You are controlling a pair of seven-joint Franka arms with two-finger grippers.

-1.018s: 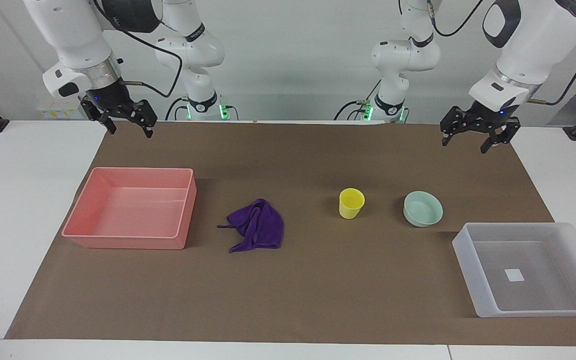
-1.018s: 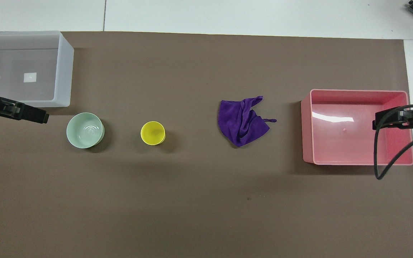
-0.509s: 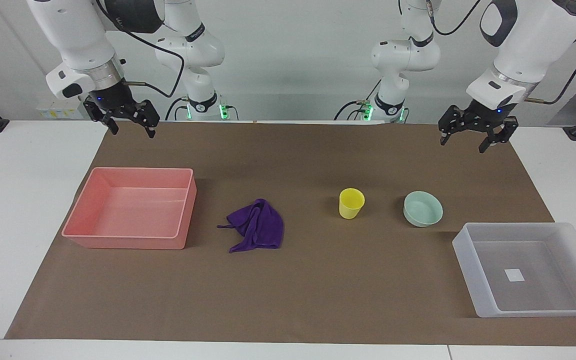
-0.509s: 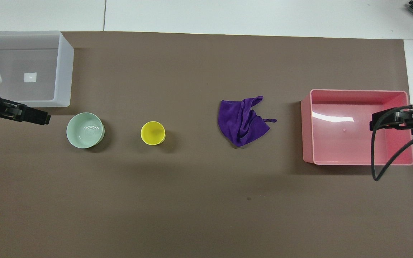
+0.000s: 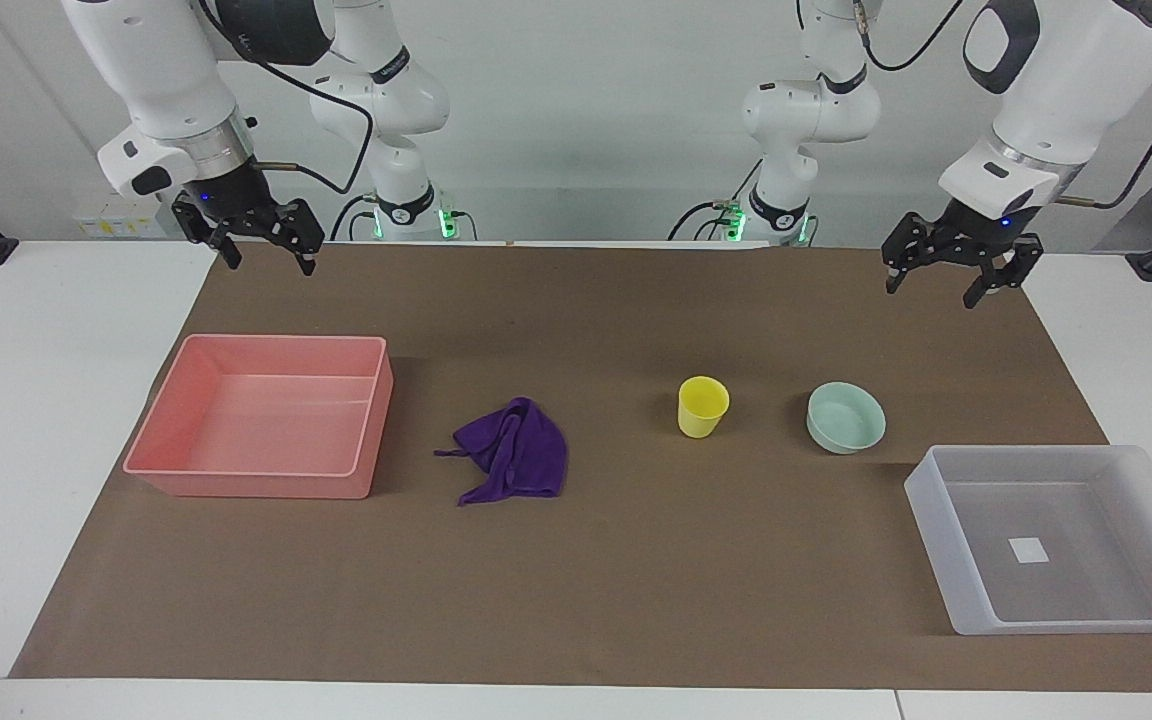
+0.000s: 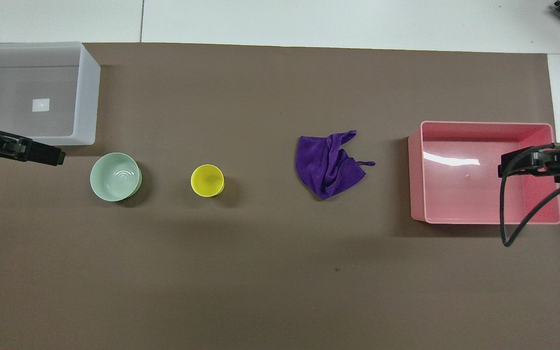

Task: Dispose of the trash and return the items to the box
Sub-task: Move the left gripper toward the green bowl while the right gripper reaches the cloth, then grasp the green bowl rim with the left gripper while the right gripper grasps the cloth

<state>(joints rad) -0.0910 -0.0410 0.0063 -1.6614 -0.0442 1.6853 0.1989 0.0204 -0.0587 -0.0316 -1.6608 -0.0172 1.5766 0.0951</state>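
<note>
Both grippers are held raised with fingers spread and nothing gripped.

The left gripper is held over the brown mat near the mint-green bowl, the right gripper over the pink tray. Between them on the mat are seen the yellow cup and the crumpled purple rag. The translucent bin is set farther from the robots than the bowl.

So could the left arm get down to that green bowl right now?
Probably yes. The left hand hangs open in the air, the bowl sits uncovered on the mat, and nothing stands between them.
</note>
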